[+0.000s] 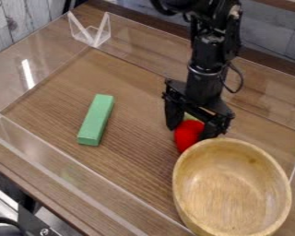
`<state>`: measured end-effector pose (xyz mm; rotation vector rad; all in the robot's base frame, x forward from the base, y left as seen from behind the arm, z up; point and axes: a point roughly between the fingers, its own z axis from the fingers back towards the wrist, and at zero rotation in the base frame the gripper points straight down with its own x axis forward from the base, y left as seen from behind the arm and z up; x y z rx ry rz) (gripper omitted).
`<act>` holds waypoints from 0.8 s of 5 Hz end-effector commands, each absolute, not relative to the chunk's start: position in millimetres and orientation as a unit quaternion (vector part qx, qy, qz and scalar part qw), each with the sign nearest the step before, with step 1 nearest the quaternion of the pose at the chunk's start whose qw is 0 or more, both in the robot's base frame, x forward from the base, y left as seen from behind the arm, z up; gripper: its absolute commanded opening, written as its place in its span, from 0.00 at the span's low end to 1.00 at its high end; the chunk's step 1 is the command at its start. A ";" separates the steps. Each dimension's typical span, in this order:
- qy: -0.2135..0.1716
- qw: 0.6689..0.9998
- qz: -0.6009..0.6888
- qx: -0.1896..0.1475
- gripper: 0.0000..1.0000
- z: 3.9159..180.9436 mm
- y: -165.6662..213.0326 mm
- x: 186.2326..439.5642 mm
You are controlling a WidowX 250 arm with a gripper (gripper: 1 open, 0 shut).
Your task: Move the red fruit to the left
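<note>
The red fruit [184, 138] is small and rounded, and sits on the wooden table just left of the wooden bowl's rim. My black gripper [194, 124] hangs straight down over it, with its fingers [171, 115] low on either side of the fruit's top. The jaws stand apart around the fruit and I cannot see that they press on it. The fruit's green top is partly hidden behind the gripper.
A large wooden bowl [231, 186] stands at the front right, close to the fruit. A green rectangular block [96, 119] lies to the left of the middle. Clear plastic walls [40, 152] run around the table.
</note>
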<state>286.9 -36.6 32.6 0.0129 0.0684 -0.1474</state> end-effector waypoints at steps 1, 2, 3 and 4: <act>0.024 0.995 -0.098 0.013 0.00 31.1 -39.0 288.9; 0.022 0.994 -0.103 0.015 0.00 28.1 -37.9 290.4; 0.021 0.994 -0.105 0.018 0.00 25.8 -36.5 291.9; 0.019 0.994 -0.107 0.021 0.00 23.9 -35.0 293.1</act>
